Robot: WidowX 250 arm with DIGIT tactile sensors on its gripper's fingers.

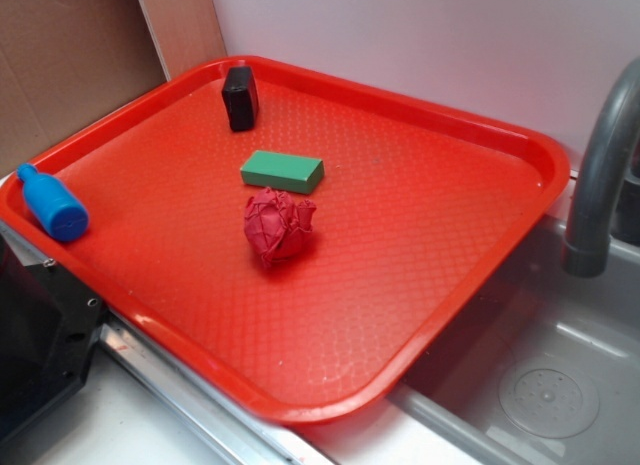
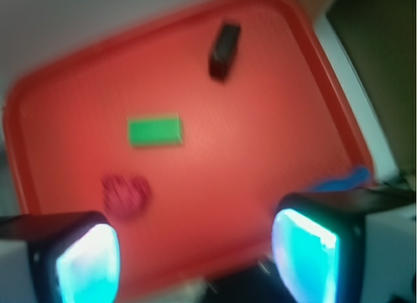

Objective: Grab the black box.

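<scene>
Work has hardly begun. The black box (image 1: 239, 97) stands untouched near the red tray's (image 1: 480, 225) far rim, about 12 o'clock from the green block (image 1: 282, 171). The gripper (image 2: 195, 257) hangs high above, fingers spread wide, holding nothing. Reaching down and pinching are left.
</scene>
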